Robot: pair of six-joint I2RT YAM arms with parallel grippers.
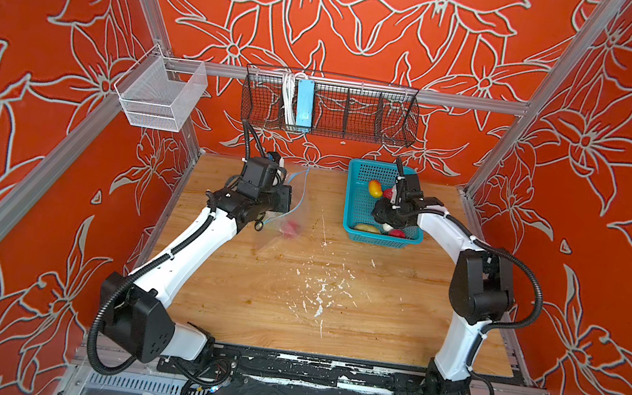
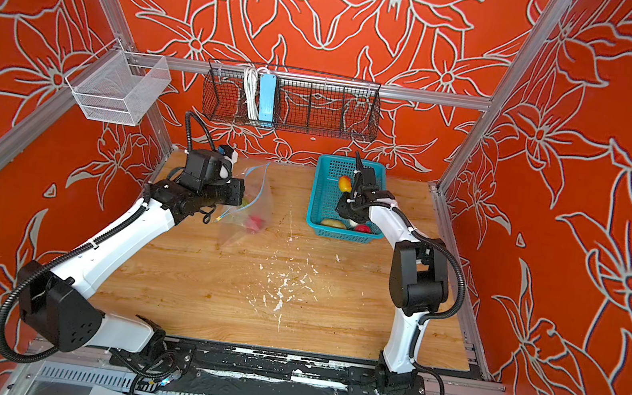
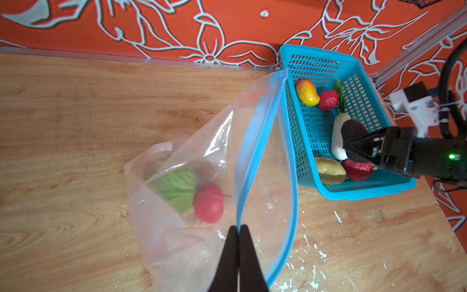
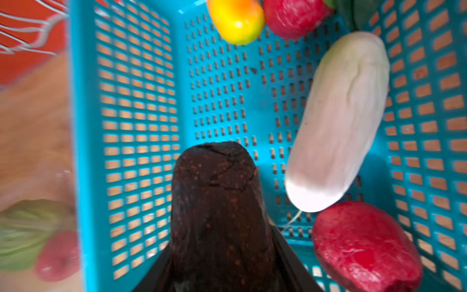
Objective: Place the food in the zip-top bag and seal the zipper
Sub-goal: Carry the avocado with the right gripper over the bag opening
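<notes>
The clear zip-top bag lies on the wooden table with its mouth gaping. My left gripper is shut on one lip of the blue zipper. Inside the bag lie a green cabbage and a red apple. My right gripper is shut on the dark avocado, raised over the teal basket. In the basket rest a mango, an apple, a white radish, a yellow-green fruit, another apple and a green leaf.
The basket stands at the table's back right, close to the bag's mouth. A black wire rack with a light-blue power strip hangs on the back rail. A white mesh bin hangs on the left wall. White flecks dot the wood.
</notes>
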